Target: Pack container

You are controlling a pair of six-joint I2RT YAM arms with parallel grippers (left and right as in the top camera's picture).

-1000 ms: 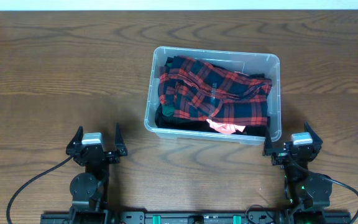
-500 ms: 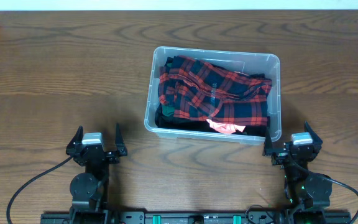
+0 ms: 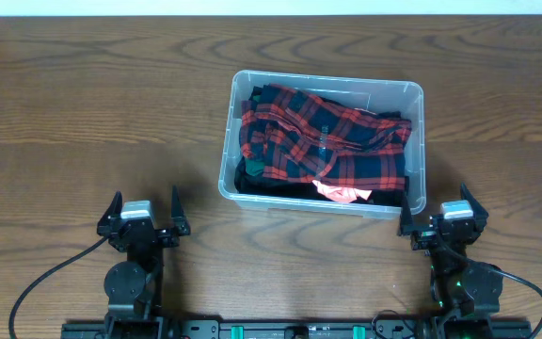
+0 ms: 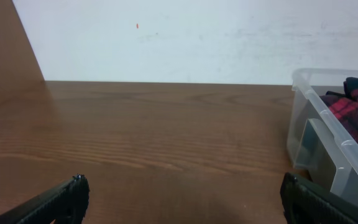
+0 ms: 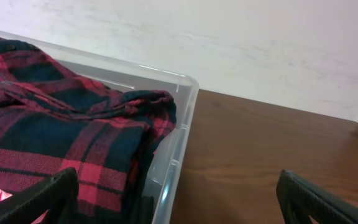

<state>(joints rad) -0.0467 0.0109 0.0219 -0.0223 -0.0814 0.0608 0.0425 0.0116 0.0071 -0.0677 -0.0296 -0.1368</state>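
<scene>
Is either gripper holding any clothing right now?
No, the left gripper and right gripper sit open, apart from the plaid shirt lying in the container.

Evenly and fairly brightly lit from above. Overhead sharp from edge to edge, with only soft, faint shadows on the worktop close around the container and a mild sheen on its clear rim. From both wrists, slightly soft and grainy. Dark, blurred fingertips at 7 and 5 o'clock. Pale, washed-out wall at 12 o'clock.
</scene>
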